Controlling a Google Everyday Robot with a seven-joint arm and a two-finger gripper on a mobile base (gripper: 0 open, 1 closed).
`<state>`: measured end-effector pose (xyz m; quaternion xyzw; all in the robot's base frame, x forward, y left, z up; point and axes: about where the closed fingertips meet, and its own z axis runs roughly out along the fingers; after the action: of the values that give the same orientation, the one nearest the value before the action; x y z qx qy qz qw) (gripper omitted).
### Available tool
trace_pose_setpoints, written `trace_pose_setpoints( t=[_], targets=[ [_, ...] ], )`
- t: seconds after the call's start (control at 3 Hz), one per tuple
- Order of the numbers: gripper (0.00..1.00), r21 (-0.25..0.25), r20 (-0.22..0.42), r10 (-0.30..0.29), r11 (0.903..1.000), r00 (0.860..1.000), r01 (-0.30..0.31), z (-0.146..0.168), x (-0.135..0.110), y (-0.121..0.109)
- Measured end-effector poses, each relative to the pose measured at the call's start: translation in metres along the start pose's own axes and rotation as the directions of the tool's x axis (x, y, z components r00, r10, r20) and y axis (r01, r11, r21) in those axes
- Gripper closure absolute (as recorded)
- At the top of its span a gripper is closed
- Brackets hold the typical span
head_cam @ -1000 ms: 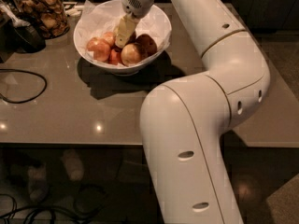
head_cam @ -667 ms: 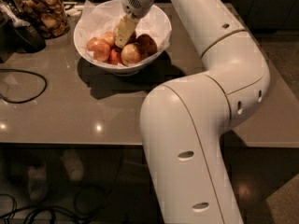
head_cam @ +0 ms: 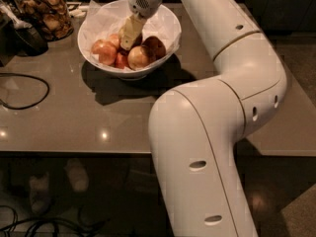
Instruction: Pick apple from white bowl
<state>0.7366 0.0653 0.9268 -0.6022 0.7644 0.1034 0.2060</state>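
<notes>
The white bowl, lined with crumpled white paper, stands at the back of the grey table and holds several apples. My gripper reaches down into the middle of the bowl, its tip among the apples. A yellow-and-red apple lies just in front of it on the right, a dark red apple to its right, and reddish-orange apples to its left. A yellow-green apple with a blush does not show; the gripper covers the spot at its tip. My white arm arches over the table from the lower right.
A glass jar of brown snacks stands left of the bowl, with a dark object in front of it. A black cable loops on the table's left. The table's front edge runs across the middle of the view.
</notes>
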Motion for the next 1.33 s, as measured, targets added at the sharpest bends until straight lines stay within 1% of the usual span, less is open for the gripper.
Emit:
trace_pose_setpoints(
  t=[0.33, 0.67, 1.0, 1.33],
  targets=[
    [1.0, 0.008, 0.009, -0.006, 0.9999, 1.0, 0.006, 0.0, -0.004, -0.001],
    [1.0, 0.019, 0.071, -0.081, 0.9966, 0.994, 0.08, -0.039, -0.028, 0.023],
    [1.0, 0.038, 0.142, -0.152, 0.9883, 0.978, 0.148, -0.089, -0.05, 0.053],
    [1.0, 0.046, 0.19, -0.203, 0.9792, 0.961, 0.198, -0.12, -0.066, 0.077]
  ],
)
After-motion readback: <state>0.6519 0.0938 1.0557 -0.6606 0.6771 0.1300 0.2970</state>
